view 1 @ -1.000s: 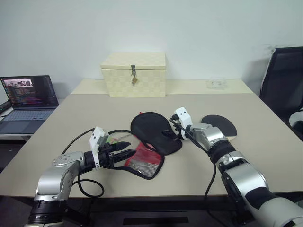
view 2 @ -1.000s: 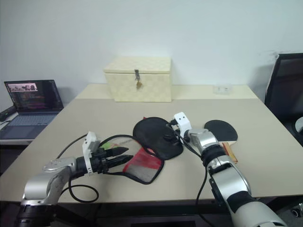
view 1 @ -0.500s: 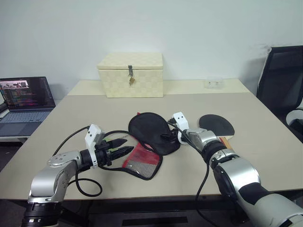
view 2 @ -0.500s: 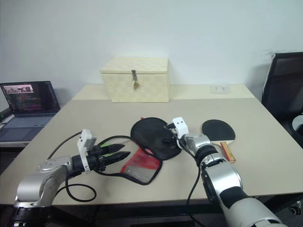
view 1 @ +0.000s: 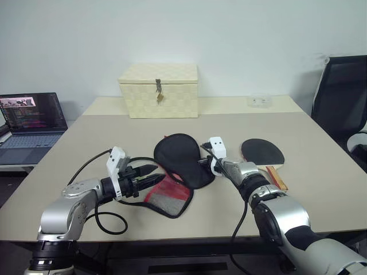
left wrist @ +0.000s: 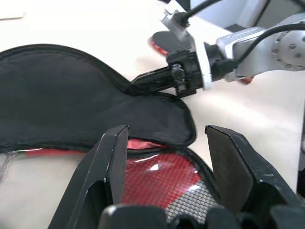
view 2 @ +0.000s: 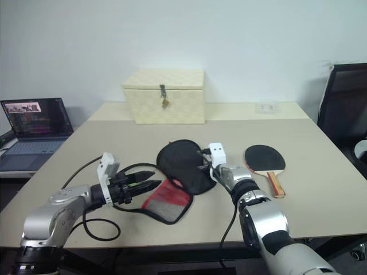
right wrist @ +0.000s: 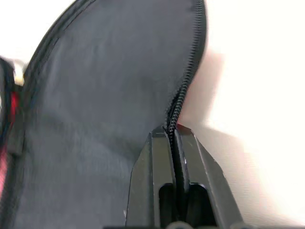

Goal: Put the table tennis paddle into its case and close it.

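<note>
The case lies open in the middle of the table, with its black flap (view 1: 179,159) turned back and its red mesh panel (view 1: 170,196) toward me. My right gripper (right wrist: 172,131) is shut on the zipped edge of the flap (right wrist: 187,86) at the flap's right side. My left gripper (view 1: 152,174) hovers at the left end of the mesh panel (left wrist: 159,179). Its fingers (left wrist: 114,160) stand apart and the mesh shows in the gap. The table tennis paddle (view 2: 265,157) lies flat to the right of the case, black face up, with its handle (view 2: 276,184) pointing toward me.
A cream latched box (view 1: 159,90) stands at the back of the table. A laptop (view 1: 28,123) sits on a lower surface to the left, and a black chair (view 1: 341,97) stands on the right. Black cable (view 1: 109,220) loops beside my left arm.
My right gripper has rolled and gone from open to shut on the flap's zipped edge. My left gripper holds the same opening and has risen slightly.
</note>
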